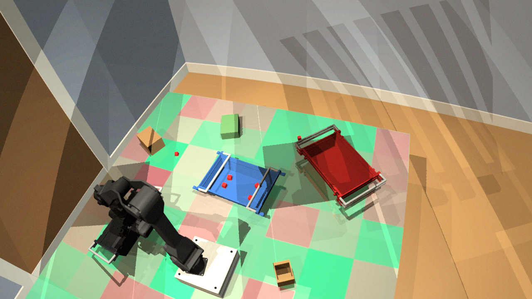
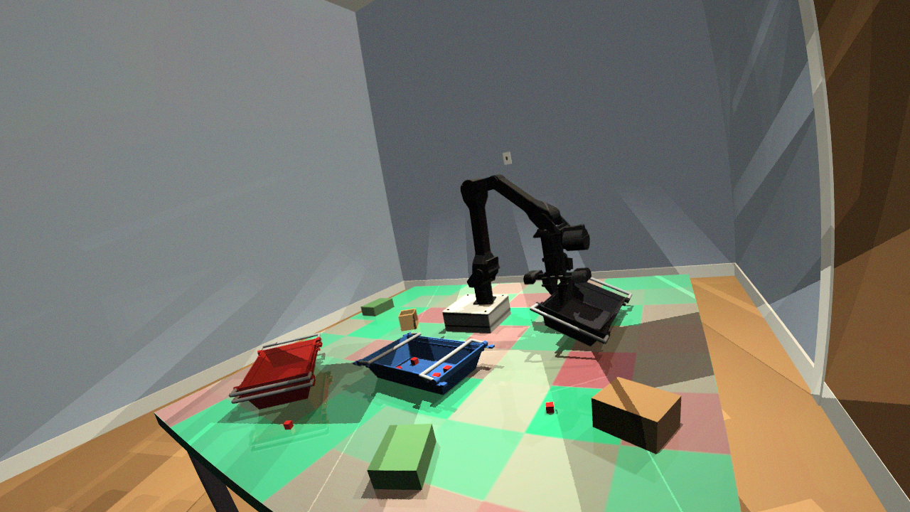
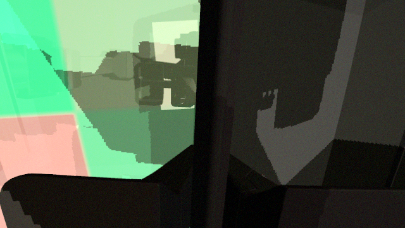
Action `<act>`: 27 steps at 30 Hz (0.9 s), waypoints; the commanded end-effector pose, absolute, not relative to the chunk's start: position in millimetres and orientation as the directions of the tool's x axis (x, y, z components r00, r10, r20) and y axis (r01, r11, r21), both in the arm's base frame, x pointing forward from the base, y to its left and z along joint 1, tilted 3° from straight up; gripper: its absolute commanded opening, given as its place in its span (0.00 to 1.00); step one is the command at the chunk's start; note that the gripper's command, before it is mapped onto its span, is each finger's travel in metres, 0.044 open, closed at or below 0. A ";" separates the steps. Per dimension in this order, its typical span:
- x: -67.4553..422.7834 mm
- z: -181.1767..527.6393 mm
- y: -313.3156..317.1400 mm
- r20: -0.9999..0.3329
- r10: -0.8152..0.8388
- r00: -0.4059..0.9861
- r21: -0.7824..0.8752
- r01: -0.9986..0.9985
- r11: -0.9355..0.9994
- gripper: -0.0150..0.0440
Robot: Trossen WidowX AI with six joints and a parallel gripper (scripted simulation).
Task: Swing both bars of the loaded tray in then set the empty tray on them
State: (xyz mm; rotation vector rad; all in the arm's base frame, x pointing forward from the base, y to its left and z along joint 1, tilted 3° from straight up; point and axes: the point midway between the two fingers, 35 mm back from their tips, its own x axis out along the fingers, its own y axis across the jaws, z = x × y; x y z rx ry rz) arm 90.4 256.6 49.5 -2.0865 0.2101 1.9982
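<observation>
Currently the gripper (image 3: 210, 177) is clamped on the long side wall of the black tray (image 2: 582, 311); in the wrist view the fingers are seen pressed against both faces of that dark wall. The tray is held off the table (image 2: 540, 471), tilted, its gripped side higher than its other long side in the exterior view. Its two wire bars (image 2: 568, 323) are seen swung outward at the ends.

The loaded blue tray (image 1: 237, 180) is sat mid-table, well apart from the held tray. Both of its bars (image 1: 217, 171) are laid across its top, one near each end. Four small red blocks (image 1: 224, 185) are seen inside it.

A red tray (image 1: 340, 163) is placed on the far side of the blue one, bars out over its ends, with one red cube (image 1: 299, 137) just beside its corner. Another loose red cube (image 1: 176, 153) is lying near the brown box (image 1: 150, 139). A green block (image 1: 230, 125) and a small open brown box (image 1: 283, 272) are also placed on the table. The arm base is mounted on a white plate (image 1: 212, 269).
</observation>
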 end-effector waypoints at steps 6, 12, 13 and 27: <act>87.6 72.3 249.4 -0.997 0.050 0.050 -0.062 -0.272 -0.960 0.25; 87.6 72.3 249.4 -0.997 0.050 0.050 -0.062 -0.272 -0.960 0.25; 87.6 72.3 249.4 -0.997 0.050 0.050 -0.062 -0.272 -0.960 0.25; 95.1 106.9 273.4 -0.997 0.052 0.051 -0.064 -0.272 -0.960 0.25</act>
